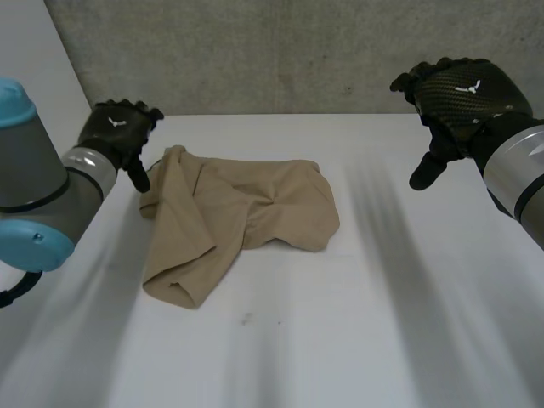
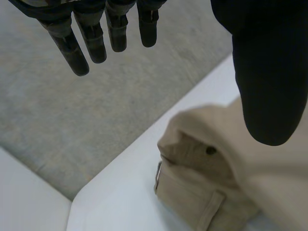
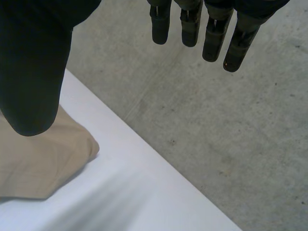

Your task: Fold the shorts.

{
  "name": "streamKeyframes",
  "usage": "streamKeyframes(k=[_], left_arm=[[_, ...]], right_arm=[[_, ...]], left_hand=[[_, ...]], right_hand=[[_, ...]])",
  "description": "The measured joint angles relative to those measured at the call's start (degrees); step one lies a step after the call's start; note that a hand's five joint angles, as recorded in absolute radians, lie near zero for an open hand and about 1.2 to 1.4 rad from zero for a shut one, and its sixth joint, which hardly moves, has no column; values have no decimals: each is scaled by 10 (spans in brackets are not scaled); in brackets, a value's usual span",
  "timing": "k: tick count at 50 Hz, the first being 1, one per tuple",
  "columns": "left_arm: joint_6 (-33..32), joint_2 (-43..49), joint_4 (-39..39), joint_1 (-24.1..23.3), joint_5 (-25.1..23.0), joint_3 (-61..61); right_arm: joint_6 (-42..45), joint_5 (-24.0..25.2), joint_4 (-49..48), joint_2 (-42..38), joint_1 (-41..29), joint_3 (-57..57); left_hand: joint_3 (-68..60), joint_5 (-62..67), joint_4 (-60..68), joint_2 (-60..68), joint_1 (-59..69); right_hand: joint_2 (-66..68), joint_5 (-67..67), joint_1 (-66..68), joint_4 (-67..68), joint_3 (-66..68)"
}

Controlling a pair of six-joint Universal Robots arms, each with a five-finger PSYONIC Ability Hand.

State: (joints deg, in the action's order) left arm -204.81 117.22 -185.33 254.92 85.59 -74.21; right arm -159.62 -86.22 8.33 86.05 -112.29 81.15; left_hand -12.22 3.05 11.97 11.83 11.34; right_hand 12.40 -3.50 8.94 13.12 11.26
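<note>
Tan shorts (image 1: 234, 217) lie crumpled on the white table (image 1: 340, 340), left of its middle, with one leg running toward the front left. My left hand (image 1: 119, 132) hovers just off the shorts' far left corner, fingers straight and empty. In the left wrist view the waistband with a button (image 2: 210, 150) and a belt loop lies below the thumb (image 2: 269, 82) of that hand. My right hand (image 1: 459, 93) hangs open above the table's far right, well clear of the shorts. Its wrist view has a rounded edge of the shorts (image 3: 53, 159) under the thumb (image 3: 33, 67).
A grey concrete wall (image 1: 280, 51) rises right behind the table's back edge. Bare white tabletop stretches across the front and the right side.
</note>
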Motion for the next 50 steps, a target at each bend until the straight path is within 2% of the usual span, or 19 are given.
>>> streamKeyframes(k=[6, 10, 12, 15, 17, 19, 20, 21, 22, 26, 28, 31, 40, 41, 44, 45, 46, 50], left_arm=[[-67, 80, -35, 26, -82, 28], [-83, 123, -48, 29, -103, 53], [-103, 173, -63, 30, -113, 86], [-119, 199, -70, 26, -116, 103], [-122, 204, -73, 22, -116, 106], [-122, 209, -80, 10, -116, 109], [-122, 209, -80, 10, -116, 109], [-114, 209, -86, -7, -116, 106], [-114, 209, -86, -7, -116, 106], [-70, 180, -95, -64, -114, 79], [-54, 164, -96, -79, -114, 65], [7, 93, -95, -138, -113, 7], [110, -58, -84, -277, -88, -148], [117, -66, -84, -287, -84, -161], [137, -85, -83, -314, -67, -195], [137, -85, -83, -314, -67, -195], [142, -89, -83, -322, -56, -205], [146, -94, -82, -319, -33, -210]], right_arm=[[2, 1, -4, -14, 3, 10], [2, 2, -9, -25, 5, 17], [2, 3, -16, -37, 6, 24], [3, 3, -21, -46, 7, 26], [4, 3, -23, -48, 7, 26], [7, 3, -26, -51, 7, 26], [7, 3, -26, -51, 7, 26], [12, 3, -29, -52, 8, 25], [12, 3, -29, -52, 8, 25], [23, 1, -32, -53, 8, 23], [24, 1, -32, -53, 9, 23], [27, 0, -33, -50, 16, 19], [26, 2, -31, -43, 38, 14], [26, 2, -31, -42, 39, 13], [26, 3, -31, -41, 40, 12], [26, 3, -31, -41, 40, 12], [25, 3, -31, -41, 40, 12], [25, 4, -30, -41, 38, 11]], left_hand=[[0, 0, 0, 0, 0], [-2, 0, 2, 2, 4], [-26, 23, 30, 31, 43], [-250, 238, 255, 256, 287], [-289, 275, 294, 305, 327], [-484, 455, 483, 491, 508], [-484, 455, 483, 491, 508], [-550, 516, 557, 559, 528], [-550, 516, 557, 559, 528], [-558, 516, 568, 564, 528], [-558, 516, 568, 565, 528], [-558, 516, 570, 565, 528], [-551, 513, 563, 555, 525], [-519, 500, 527, 525, 509], [-268, 251, 264, 263, 227], [-268, 251, 264, 263, 227], [-128, 111, 125, 127, 98], [-84, 68, 82, 86, 86]], right_hand=[[0, 0, 0, 0, 0], [0, 0, 0, 0, 0], [0, 0, 0, 0, 0], [0, 0, 0, 0, 0], [0, 0, 0, 0, 0], [0, 0, 0, 0, 0], [0, 0, 0, 0, 0], [0, 0, 0, 0, 0], [0, 0, 0, 0, 0], [0, 0, 0, 0, 0], [0, 0, 0, 0, 0], [0, 0, 0, 0, 0], [0, 0, 0, 0, 0], [0, 0, 0, 0, 0], [0, 0, 0, 0, 0], [0, 0, 0, 0, 0], [0, 0, 0, 0, 0], [0, 0, 0, 0, 0]])
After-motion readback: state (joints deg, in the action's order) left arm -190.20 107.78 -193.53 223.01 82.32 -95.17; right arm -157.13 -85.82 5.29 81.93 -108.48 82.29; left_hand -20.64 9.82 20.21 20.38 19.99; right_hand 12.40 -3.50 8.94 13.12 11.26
